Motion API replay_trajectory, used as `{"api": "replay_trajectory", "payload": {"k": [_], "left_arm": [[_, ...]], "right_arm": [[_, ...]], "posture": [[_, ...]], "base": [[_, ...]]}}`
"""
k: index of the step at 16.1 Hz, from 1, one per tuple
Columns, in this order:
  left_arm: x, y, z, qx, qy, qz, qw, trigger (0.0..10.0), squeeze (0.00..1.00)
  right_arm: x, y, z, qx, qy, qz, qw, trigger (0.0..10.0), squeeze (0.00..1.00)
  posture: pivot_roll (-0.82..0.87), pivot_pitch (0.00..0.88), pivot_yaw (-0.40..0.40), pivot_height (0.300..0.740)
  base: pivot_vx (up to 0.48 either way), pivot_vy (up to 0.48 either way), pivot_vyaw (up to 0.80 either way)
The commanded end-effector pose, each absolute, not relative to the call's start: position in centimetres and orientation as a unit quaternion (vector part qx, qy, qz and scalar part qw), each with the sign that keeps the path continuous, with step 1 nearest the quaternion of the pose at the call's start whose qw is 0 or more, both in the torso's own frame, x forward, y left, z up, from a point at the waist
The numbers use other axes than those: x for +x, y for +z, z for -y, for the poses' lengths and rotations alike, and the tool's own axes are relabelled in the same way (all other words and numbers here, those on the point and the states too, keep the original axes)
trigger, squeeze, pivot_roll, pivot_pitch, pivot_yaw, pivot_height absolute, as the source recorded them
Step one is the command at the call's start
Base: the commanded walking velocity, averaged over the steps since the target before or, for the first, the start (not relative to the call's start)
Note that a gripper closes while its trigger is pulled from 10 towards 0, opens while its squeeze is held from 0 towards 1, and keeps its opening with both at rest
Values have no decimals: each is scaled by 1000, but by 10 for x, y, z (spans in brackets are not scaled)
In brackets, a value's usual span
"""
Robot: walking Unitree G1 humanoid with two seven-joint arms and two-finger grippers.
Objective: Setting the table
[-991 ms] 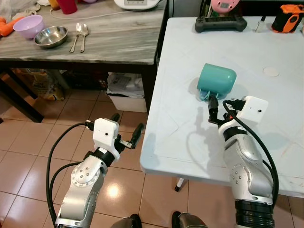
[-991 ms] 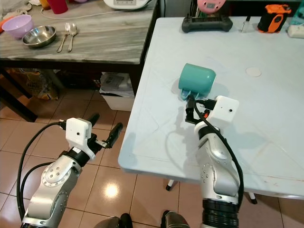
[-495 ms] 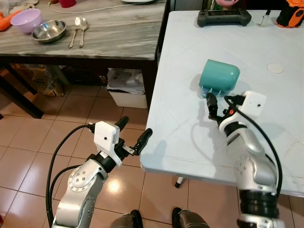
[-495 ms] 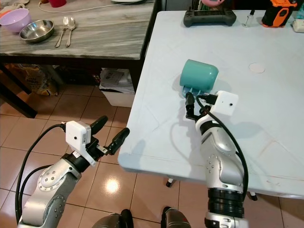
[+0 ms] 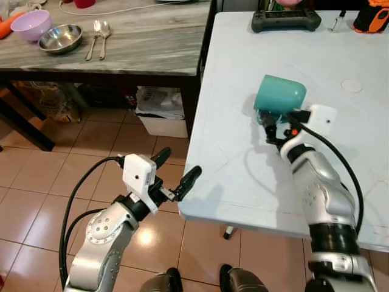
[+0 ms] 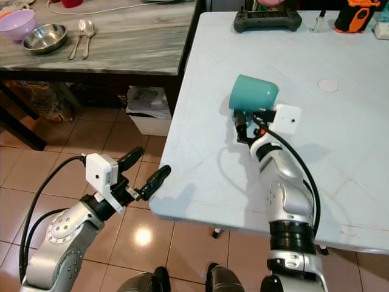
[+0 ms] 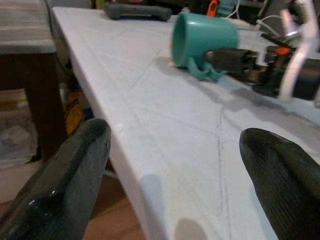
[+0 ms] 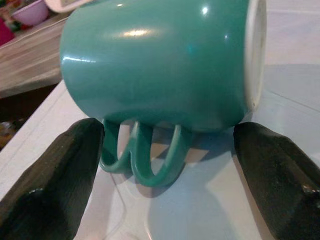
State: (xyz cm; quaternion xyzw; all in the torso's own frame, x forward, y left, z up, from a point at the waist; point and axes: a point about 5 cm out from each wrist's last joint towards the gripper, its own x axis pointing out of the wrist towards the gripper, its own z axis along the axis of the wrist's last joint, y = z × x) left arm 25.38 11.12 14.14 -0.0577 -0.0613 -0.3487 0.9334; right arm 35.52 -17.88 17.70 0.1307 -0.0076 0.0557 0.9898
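Low in the frame, the left gripper (image 5: 176, 176) hangs over the tiled floor (image 5: 36, 182) just off the near-left corner of the white tabletop (image 5: 231, 176), its jaws spread wide and holding nothing. Compared with half a second ago it has edged closer to that corner, so one fingertip now sits right at the edge.

Right of centre, the right gripper (image 5: 270, 125) reaches over the white tabletop. A moment ago it stood just short of the one teal mug (image 5: 278, 96); now it has pushed in against the handle. In the right wrist view the jaws are open, one finger (image 8: 47, 185) on each side of the mug's looped handle (image 8: 142, 157), not closed on it. The mug lies on its side, handle resting on the tabletop, in the same place as before.

Farther back, near the top edge, a dark controller (image 5: 285, 20) and an orange tool (image 5: 372, 17) sit on the white tabletop, with a small white disc (image 5: 351, 86) at the right.

At the upper left, the grey wooden tabletop (image 5: 146, 48) carries two bowls, one purple (image 5: 30, 25) and one steel (image 5: 59, 39), plus one fork (image 5: 93, 40) and one spoon (image 5: 103, 38) side by side.
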Motion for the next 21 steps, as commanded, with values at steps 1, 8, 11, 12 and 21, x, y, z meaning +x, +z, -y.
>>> {"api": "replay_trajectory", "payload": {"k": [1,8,11,12,21], "left_arm": [[253,140,-111,-53,-355,61,931,10000,0],[251,139,-111,-55,-348,63,934,10000,0],[251,139,-111,-53,-346,65,934,10000,0],[251,139,-111,-52,-346,66,935,10000,0],[255,138,-113,-43,-334,68,939,10000,0]], "right_arm": [[358,176,170,129,78,2,989,10000,0],[364,170,167,128,98,-5,987,0,0],[366,170,170,133,91,-1,987,0,0],[367,169,171,133,89,-2,987,0,0],[371,169,176,162,88,16,983,0,0]], "posture": [[-146,233,77,740],[-137,229,70,740],[-137,229,73,740],[-137,229,75,740],[-125,224,82,740]], "base": [[0,0,0],[0,0,0],[0,0,0],[0,0,0],[0,0,0]]}}
